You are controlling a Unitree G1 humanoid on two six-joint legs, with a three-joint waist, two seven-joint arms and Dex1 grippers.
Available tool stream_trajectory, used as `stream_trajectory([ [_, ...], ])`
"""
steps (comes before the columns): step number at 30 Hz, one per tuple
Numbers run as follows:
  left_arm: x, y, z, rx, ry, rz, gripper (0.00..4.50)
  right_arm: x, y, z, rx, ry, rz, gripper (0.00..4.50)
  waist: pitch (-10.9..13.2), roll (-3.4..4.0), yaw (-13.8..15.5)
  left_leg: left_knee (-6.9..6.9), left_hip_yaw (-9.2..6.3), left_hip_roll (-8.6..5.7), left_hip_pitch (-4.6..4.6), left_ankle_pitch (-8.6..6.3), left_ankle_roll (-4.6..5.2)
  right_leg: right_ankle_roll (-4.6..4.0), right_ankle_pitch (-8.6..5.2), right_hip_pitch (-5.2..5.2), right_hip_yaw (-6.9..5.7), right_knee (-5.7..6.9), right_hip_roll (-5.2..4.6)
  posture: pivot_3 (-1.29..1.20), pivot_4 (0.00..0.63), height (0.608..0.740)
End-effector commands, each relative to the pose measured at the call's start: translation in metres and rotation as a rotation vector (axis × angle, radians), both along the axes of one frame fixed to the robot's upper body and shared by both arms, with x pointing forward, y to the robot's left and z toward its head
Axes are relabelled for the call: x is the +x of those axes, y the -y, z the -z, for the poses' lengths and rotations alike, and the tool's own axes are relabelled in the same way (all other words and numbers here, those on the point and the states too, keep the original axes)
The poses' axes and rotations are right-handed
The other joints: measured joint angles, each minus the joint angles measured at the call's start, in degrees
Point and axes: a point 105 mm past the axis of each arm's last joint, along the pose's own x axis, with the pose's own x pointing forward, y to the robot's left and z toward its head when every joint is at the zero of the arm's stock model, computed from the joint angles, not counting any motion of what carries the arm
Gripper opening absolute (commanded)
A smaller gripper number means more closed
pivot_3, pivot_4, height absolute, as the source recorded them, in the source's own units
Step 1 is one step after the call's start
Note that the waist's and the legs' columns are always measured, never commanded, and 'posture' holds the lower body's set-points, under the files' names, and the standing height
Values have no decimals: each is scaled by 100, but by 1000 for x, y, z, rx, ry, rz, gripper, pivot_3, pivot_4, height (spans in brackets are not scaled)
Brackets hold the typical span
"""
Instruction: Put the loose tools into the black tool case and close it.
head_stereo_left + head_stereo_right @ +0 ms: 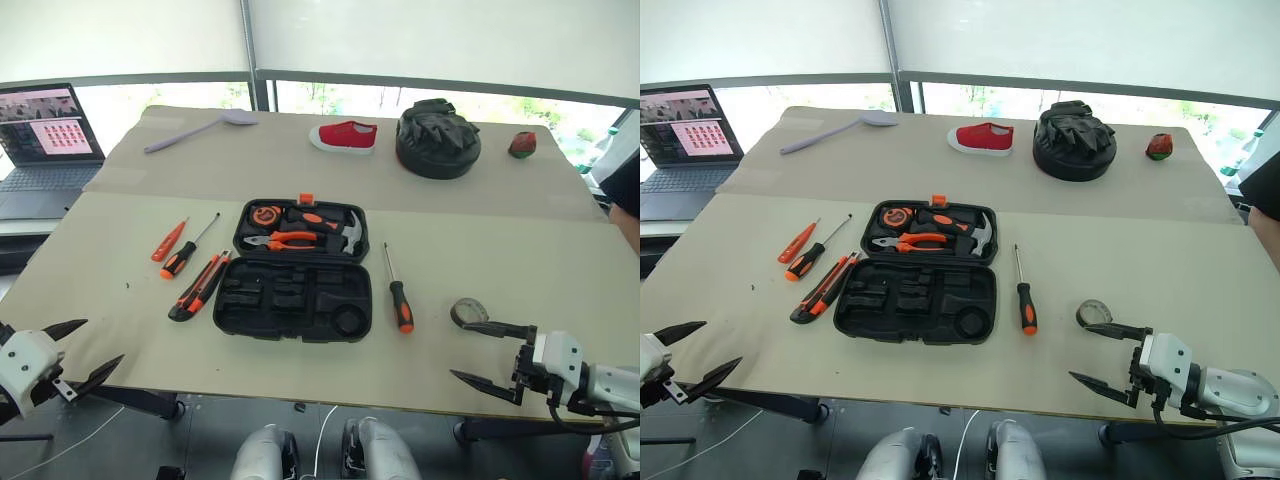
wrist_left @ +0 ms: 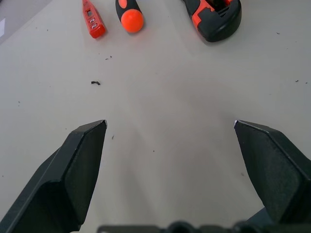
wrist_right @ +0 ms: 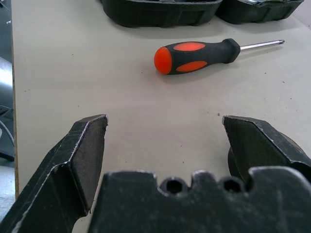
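- Black tool case [image 1: 293,298], orange latch [image 1: 306,198]
- Orange-and-black screwdriver [image 1: 400,303]
- All-orange screwdriver [image 1: 168,241]
- Beige tabletop [image 1: 520,260]
- Red shoe [image 1: 344,136]
- Lilac spoon [image 1: 198,130]

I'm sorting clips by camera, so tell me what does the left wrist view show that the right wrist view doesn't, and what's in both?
Left wrist view alone: the small orange screwdriver, the rounded end of another screwdriver's handle, the knife's end, and the open left gripper.

Right wrist view alone: a whole orange-black screwdriver, the case's edge, and the open right gripper.

Both: the beige table with wide jaws over it, gripping nothing.
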Motion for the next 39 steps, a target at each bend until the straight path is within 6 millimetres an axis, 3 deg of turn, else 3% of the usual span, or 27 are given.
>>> stream_trajectory([
  [1,8,4,-18,-116,54,-25,4500,3,-17,-18,39,70,-59,4399,0,0,0,0,0,0,0,0,0,0,0,0,0,0,0,0,150,740],
  [3,6,-2,-25,-282,17,-121,4500,10,-45,-44,189,98,-121,4399,-1,-3,-21,0,0,0,-2,0,0,0,0,-1,0,3,1,0,150,740],
  [5,-2,-9,-22,-351,-26,-214,4500,17,-60,-65,292,137,-134,4399,0,-7,-90,4,-1,6,0,8,-10,0,0,-5,8,21,6,0,150,740],
  [12,-31,-31,-14,-526,-13,-557,4500,32,-87,-103,471,268,-95,4399,-1,-10,-120,11,-2,4,7,11,-18,-6,-5,-7,11,43,4,0,150,740],
  [14,-25,-20,-22,-579,-14,-556,4500,30,-94,-107,485,284,-121,4399,-4,-16,-81,12,-3,3,7,11,-18,-6,-4,-6,11,44,2,0,150,740],
  [18,4,-3,-36,-614,-51,-500,4500,35,-93,-111,482,291,-132,4399,-11,-25,40,18,-8,-3,7,10,-19,-7,-5,-3,8,44,-1,0,150,740],
  [23,59,12,-48,-590,-117,-460,4500,37,-97,-110,476,278,-158,4399,-20,-35,39,20,-10,-5,1,23,-40,-9,-4,-1,11,49,5,0,150,740],
  [30,140,36,-39,-549,-187,-438,4500,37,-103,-104,464,272,-169,4399,-22,-39,-40,20,3,-11,-4,43,-66,-10,-1,-3,18,52,24,0,150,740],
  [34,164,54,-31,-514,-239,-377,4500,36,-102,-104,458,280,-155,4399,-22,-41,-67,34,10,-13,-4,54,-51,-11,-1,-4,18,60,36,0,150,740],
  [39,175,68,-21,-455,-293,-319,4500,34,-97,-98,454,283,-129,4399,-22,-41,-111,49,8,-10,-4,53,-52,-10,-2,-5,21,72,34,0,150,740],
])
